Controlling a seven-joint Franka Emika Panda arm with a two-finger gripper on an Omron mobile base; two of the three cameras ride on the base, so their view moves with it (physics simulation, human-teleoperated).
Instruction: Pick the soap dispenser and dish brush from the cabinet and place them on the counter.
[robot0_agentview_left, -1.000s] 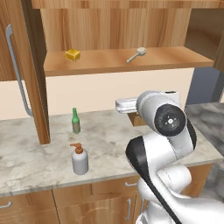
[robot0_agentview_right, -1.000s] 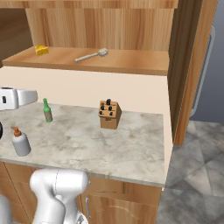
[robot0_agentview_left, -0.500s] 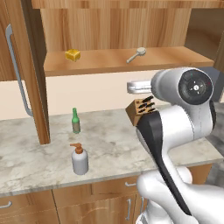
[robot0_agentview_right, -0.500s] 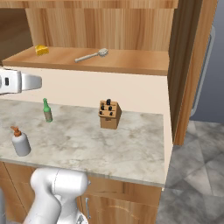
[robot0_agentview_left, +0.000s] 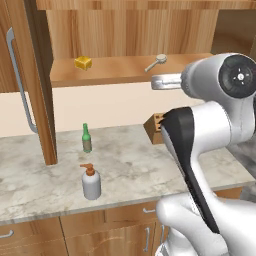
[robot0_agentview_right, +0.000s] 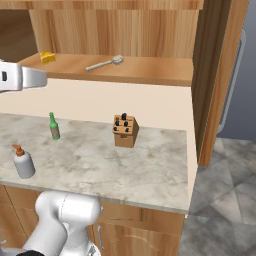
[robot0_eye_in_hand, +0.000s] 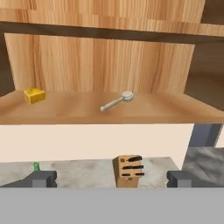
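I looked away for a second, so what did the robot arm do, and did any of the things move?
The arm swung upward, lifting its open, empty gripper from counter level to face the cabinet shelf. It took hold of nothing. The dish brush stayed on the shelf, and the soap dispenser stayed on the counter.
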